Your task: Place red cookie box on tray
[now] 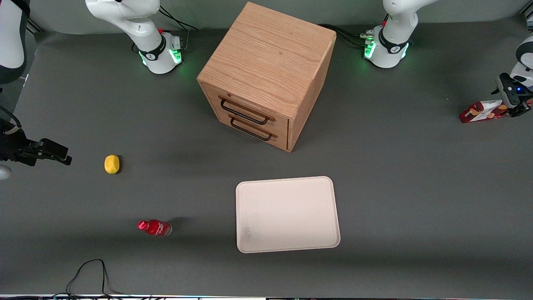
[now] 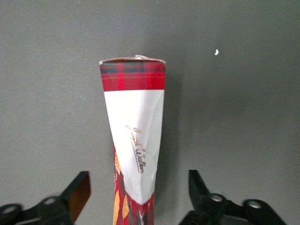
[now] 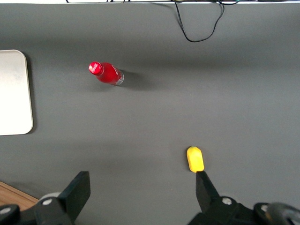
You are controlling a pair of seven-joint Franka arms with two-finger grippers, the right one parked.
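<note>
The red cookie box (image 1: 479, 112) stands on a narrow side on the grey table, at the working arm's end. In the left wrist view the red cookie box (image 2: 136, 117) shows its tartan end, a white patch and golden cookie pictures. My left gripper (image 1: 514, 108) is over the box end nearest that table edge. In the wrist view the gripper (image 2: 139, 197) is open, with one finger on each side of the box and a gap on both sides. The cream-white tray (image 1: 291, 212) lies flat mid-table, nearer the front camera than the box. Its edge shows in the right wrist view (image 3: 14, 93).
A wooden two-drawer cabinet (image 1: 266, 75) stands mid-table, farther from the front camera than the tray. A small red bottle (image 1: 155, 227) and a yellow lemon (image 1: 111, 164) lie toward the parked arm's end. A black cable (image 1: 89, 273) loops at the table's near edge.
</note>
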